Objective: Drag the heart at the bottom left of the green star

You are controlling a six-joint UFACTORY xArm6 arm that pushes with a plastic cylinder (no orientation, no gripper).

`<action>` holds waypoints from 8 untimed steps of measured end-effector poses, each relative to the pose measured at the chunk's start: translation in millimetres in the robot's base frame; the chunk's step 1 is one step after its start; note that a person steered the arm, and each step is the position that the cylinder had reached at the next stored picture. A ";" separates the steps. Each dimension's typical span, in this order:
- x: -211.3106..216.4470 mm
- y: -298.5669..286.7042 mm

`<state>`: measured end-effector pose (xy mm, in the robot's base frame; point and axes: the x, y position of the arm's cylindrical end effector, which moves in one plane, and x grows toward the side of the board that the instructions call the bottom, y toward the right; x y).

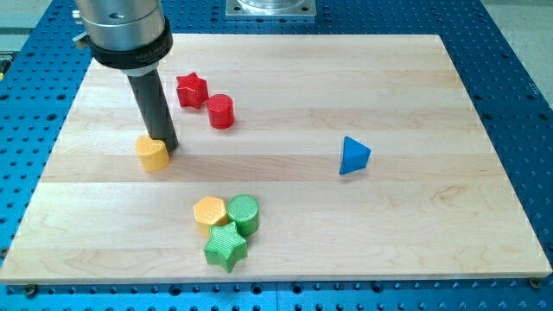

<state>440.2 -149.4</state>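
Note:
A yellow heart [152, 154] lies on the wooden board at the view's left. My tip [167, 145] touches the heart's upper right side. A green star [226, 247] lies near the view's bottom, below and to the right of the heart. A yellow hexagon [209, 212] and a green cylinder [244, 212] sit tight against the star's top.
A red star [191, 89] and a red cylinder [221, 111] lie right of the rod, toward the view's top. A blue triangular block [353, 156] lies at the view's right. The board [389, 86] rests on a blue perforated table.

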 end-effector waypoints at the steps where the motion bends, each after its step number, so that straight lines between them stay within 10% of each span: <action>1: 8.5 7.2; 4: -27.0 5.3; 8: 44.3 40.4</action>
<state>484.6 -109.0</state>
